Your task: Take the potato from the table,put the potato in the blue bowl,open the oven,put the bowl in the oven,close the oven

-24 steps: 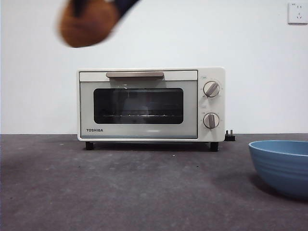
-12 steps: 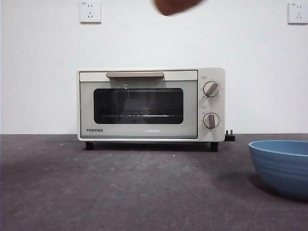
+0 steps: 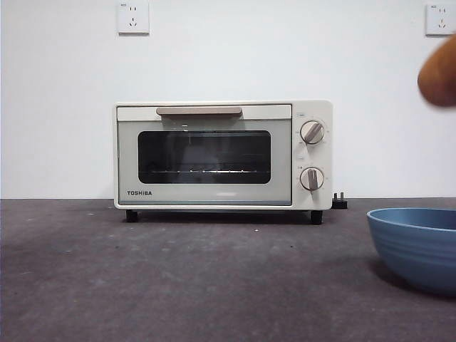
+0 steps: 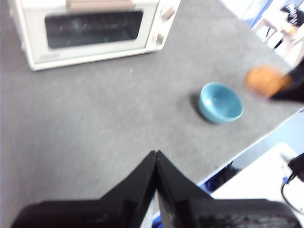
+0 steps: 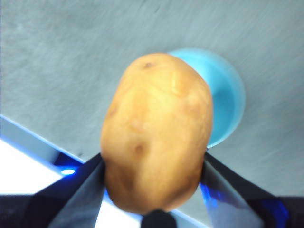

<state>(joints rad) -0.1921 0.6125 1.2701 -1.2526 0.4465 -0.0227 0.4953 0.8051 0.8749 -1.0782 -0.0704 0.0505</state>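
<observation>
My right gripper (image 5: 154,166) is shut on the orange-brown potato (image 5: 156,130), held high in the air above the light-blue bowl (image 5: 223,102). In the front view the potato (image 3: 440,75) shows at the right edge, well above the bowl (image 3: 417,246) on the dark grey table (image 3: 178,278). The left wrist view shows the potato (image 4: 263,80) beside the bowl (image 4: 221,102). The cream Toshiba oven (image 3: 222,153) stands at the back with its door closed. My left gripper (image 4: 156,156) is shut on nothing, high over the table.
Two wall sockets (image 3: 133,17) sit on the white wall behind the oven. A black plug (image 3: 340,201) lies at the oven's right foot. The table's edge (image 4: 266,137) runs close to the bowl in the left wrist view.
The potato in my right gripper has travelled from the upper left across the top of the front view to the right edge, above the bowl. Oven and bowl have not moved.
</observation>
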